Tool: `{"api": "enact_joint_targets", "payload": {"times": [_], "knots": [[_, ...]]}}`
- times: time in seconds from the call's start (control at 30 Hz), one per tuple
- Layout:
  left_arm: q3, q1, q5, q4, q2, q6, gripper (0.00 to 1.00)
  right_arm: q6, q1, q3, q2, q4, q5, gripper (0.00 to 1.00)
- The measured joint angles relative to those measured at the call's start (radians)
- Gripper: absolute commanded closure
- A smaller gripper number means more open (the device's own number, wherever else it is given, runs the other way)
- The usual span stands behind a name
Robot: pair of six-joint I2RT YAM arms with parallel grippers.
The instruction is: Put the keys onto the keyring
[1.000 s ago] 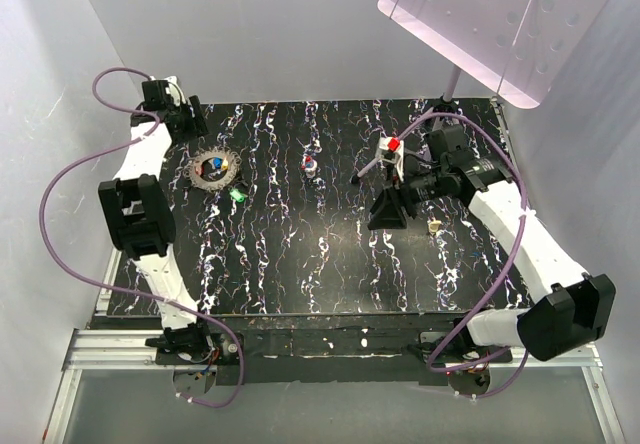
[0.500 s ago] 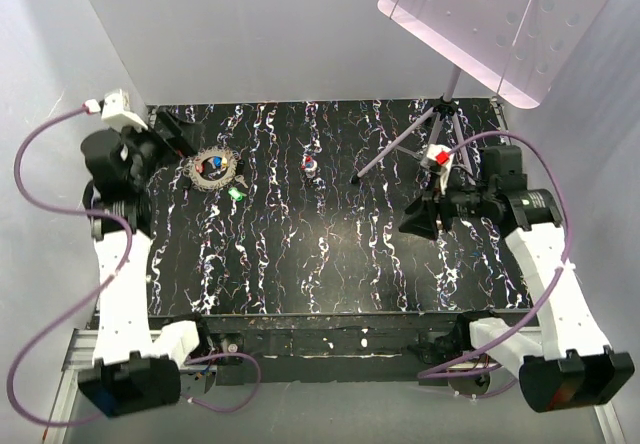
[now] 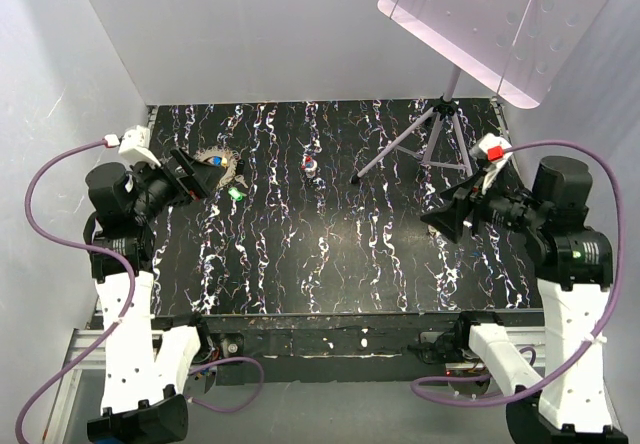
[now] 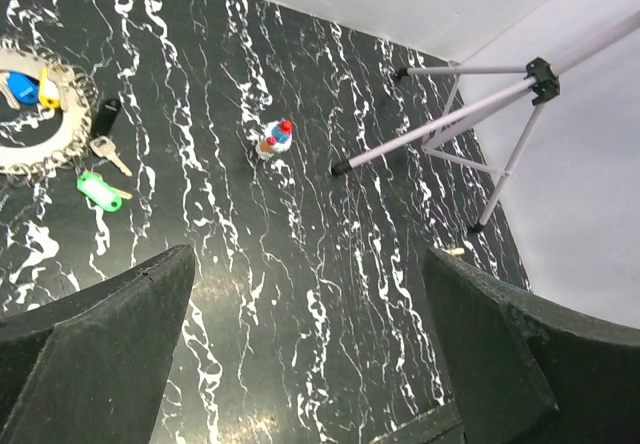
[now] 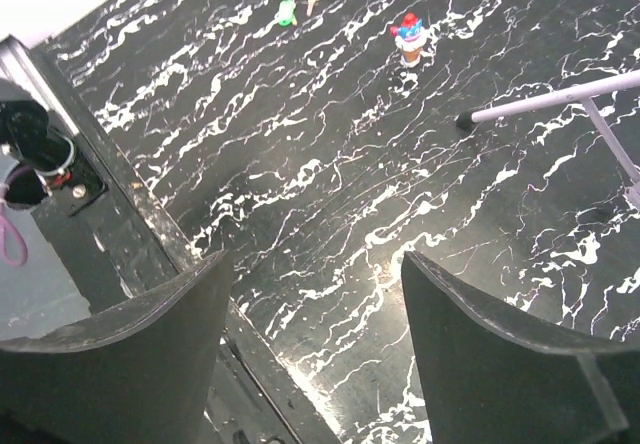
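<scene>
Shows keyring (image 4: pixel 30 114) as an open cream ring edged with small metal loops, blue and yellow caps inside, flat on the far-left counter (image 4: pixel 300 294). Shows green-capped key (image 4: pixel 100 190) and bare grey key (image 4: pixel 108 152) just beside it, long axes diagonal, blades pointing away from the ring. Shows left fingers (image 4: pixel 120 344) and right fingers (image 5: pixel 130 354) spread wide, holding nothing.

On my feed the table (image 3: pixel 330 264) looks like polished black stone or laminate, veined in white, with a soft sheen where the light catches it. The keyring (image 4: pixel 28 114) reads as a cream band edged with metal loops, and the loose keys' blades as bare metal, dully bright. One loose key carries a glossy green plastic tag (image 4: pixel 100 190). The tripod (image 4: pixel 450 124) has smooth, pale lilac tube legs with black tips. The left gripper (image 4: pixel 307 256) shows me matt black jaws, faintly grainy. The cable (image 3: pixel 27 202) has a smooth purple sheath.
</scene>
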Motion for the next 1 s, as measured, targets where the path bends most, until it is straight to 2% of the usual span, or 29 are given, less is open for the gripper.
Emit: {"api": "enact_joint_targets", "payload": {"times": [0.27,0.37,0.77,1.0], "knots": [[0.009,-0.023,0.051,-0.087,-0.01,-0.007,0.02,0.027,-0.083,0.023,-0.05,-0.026,-0.106,0.2],[0.031,-0.033,0.061,-0.126,0.0,-0.004,0.02,0.034,-0.098,0.022,-0.054,-0.029,-0.131,0.16],[0.103,-0.084,0.05,-0.213,0.011,0.017,0.02,0.233,-0.148,0.015,-0.094,0.035,-0.072,0.12],[0.117,-0.116,0.002,-0.209,0.017,0.014,0.02,0.264,-0.214,0.014,-0.071,0.047,-0.139,0.11]]}}
